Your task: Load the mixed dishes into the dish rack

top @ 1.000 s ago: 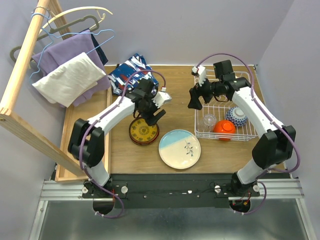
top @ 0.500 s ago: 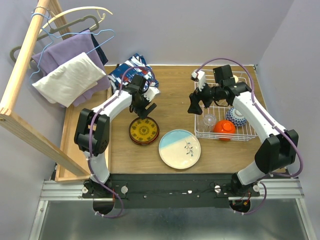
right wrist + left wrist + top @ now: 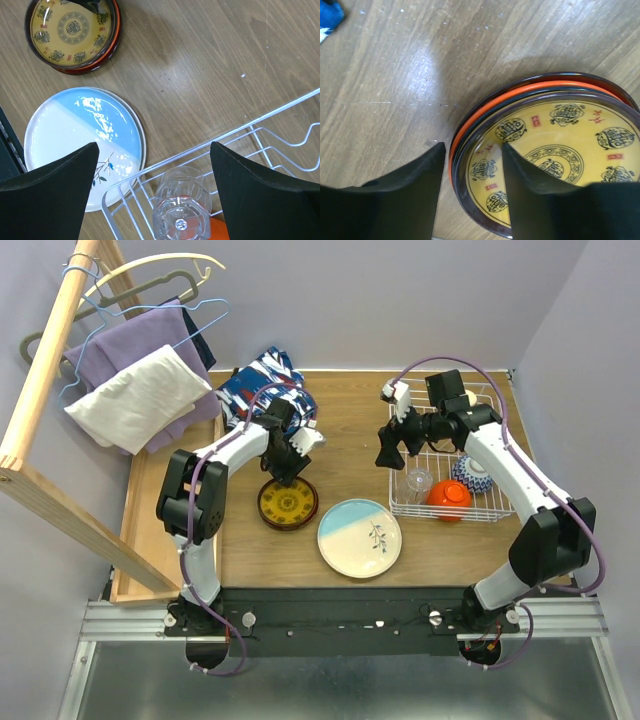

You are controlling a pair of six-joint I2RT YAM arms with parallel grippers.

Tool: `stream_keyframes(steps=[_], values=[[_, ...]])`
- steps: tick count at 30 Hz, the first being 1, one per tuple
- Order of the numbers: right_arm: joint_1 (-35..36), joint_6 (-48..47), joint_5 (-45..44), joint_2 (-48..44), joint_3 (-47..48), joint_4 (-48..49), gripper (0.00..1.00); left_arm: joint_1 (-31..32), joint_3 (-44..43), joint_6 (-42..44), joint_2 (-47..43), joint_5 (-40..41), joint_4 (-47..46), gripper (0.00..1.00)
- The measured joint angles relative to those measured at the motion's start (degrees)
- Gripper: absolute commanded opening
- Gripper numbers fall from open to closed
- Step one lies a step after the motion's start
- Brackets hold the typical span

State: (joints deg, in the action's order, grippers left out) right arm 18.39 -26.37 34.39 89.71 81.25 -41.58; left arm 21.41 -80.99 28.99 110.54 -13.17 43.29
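Note:
The dark red-yellow patterned plate [image 3: 288,504] lies on the table, and an orange-red rim shows under it in the left wrist view [image 3: 555,130]. My left gripper [image 3: 290,468] is open and straddles the plate's far rim [image 3: 472,150], one finger over the table, the other over the plate's face. The white wire dish rack [image 3: 497,502] holds an upturned clear glass [image 3: 418,481], an orange-red bowl [image 3: 449,498] and a blue-patterned bowl [image 3: 472,472]. My right gripper [image 3: 388,450] is open and empty above the rack's left side [image 3: 154,150]. The steel cup is out of view.
The pale blue-cream plate with sprig [image 3: 360,537] lies near the front, between the patterned plate and the rack. The patterned cloth [image 3: 262,385] is bunched at the back left. A wooden rail with hangers and garments [image 3: 140,370] stands along the left.
My left wrist has turned and settled over the patterned plate's far rim. My right gripper shifted slightly, then held still above the rack.

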Motion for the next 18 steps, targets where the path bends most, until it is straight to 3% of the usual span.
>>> stream_keyframes(steps=[2, 6, 18], values=[[0.0, 0.0, 0.0, 0.1, 0.0, 0.0, 0.99, 0.0, 0.0, 0.1, 0.0, -0.5, 0.2, 0.41], [0.0, 0.0, -0.1, 0.9, 0.3, 0.1, 1.0, -0.1, -0.5, 0.7, 0.0, -0.4, 0.4, 0.0], [0.0, 0.0, -1.0, 3.8, 3.3, 0.6, 1.0, -0.7, -2.2, 2.3, -2.3, 1.2, 2.4, 0.0]])
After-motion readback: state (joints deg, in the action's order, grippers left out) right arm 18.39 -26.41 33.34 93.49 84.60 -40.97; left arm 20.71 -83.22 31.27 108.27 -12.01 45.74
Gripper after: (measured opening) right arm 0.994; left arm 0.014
